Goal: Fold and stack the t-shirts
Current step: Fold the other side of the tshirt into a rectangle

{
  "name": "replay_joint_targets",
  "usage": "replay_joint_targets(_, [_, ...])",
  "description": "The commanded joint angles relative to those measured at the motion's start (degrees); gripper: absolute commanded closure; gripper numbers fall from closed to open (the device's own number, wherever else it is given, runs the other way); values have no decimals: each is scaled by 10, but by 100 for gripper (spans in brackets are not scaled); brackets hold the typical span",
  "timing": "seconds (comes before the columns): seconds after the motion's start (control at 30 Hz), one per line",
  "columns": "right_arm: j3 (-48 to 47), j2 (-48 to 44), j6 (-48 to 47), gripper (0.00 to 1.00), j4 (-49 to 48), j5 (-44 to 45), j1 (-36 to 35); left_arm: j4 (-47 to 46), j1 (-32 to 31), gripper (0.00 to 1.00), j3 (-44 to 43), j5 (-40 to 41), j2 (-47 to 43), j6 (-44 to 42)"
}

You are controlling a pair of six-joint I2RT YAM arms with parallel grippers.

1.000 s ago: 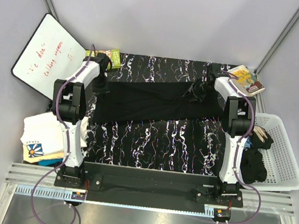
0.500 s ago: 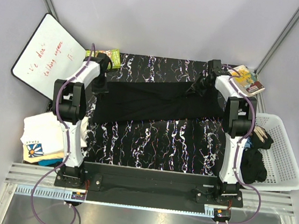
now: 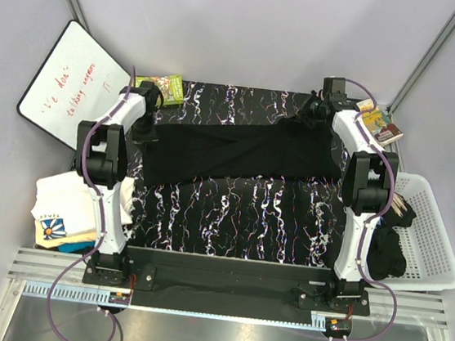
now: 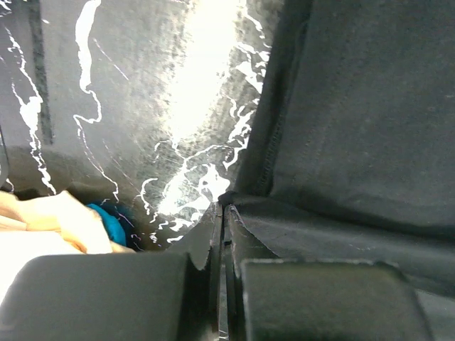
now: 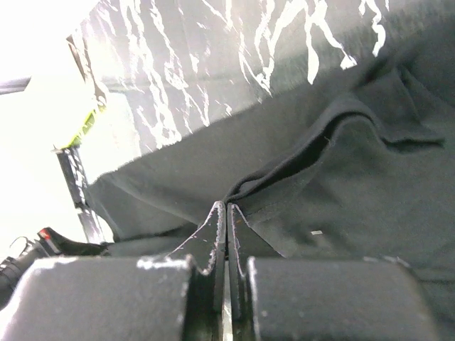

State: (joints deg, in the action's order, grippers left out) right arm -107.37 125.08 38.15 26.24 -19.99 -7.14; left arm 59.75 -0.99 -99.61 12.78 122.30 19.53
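Observation:
A plain black t-shirt [image 3: 237, 155] lies stretched across the marbled black table [image 3: 231, 212], pulled taut between both grippers. My left gripper [image 3: 144, 132] pinches its left edge; in the left wrist view the jaws [image 4: 225, 202] are shut on the stitched hem of the t-shirt [image 4: 355, 128]. My right gripper [image 3: 306, 118] holds the shirt's far right corner; in the right wrist view the jaws [image 5: 227, 206] are shut on a folded edge of the t-shirt [image 5: 341, 177]. A white t-shirt with a blue-and-yellow print [image 3: 58, 215] lies folded at the left, off the table.
A whiteboard [image 3: 65, 82] leans at the back left, with a green box [image 3: 160, 87] beside it. A book [image 3: 378, 122] lies at the back right corner. The white slatted basket [image 3: 436, 215] at the right holds dark clothing [image 3: 387, 250].
My right gripper has shut on the bunched right end of the shirt and pulled it up and back. The cloth now lies flatter and tauter. My left gripper moved slightly left.

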Motion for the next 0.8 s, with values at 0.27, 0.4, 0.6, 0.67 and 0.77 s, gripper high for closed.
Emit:
replay_joint_targets(0.27, [-33,27,11,54,-22,22,-5,-14,7,33,-55,-28,-14,-13])
replay_joint_targets(0.4, [28,-59,-22,37,-6,68,-5,-37,7,2,-40,-29,-55,-13])
replay_joint_targets(0.6, [100,-149,-82,40,47,117,-6,-87,5,6,-9,-66,-91,-21])
replay_joint_targets(0.67, [113,-167,-99,68,74,124,-6,-91,-1,76,-17,-73,-77,-24])
replay_joint_targets(0.77, [149,-191,-105,100,96,158,-8,-89,-20,100,-44,-63,-49,-32])
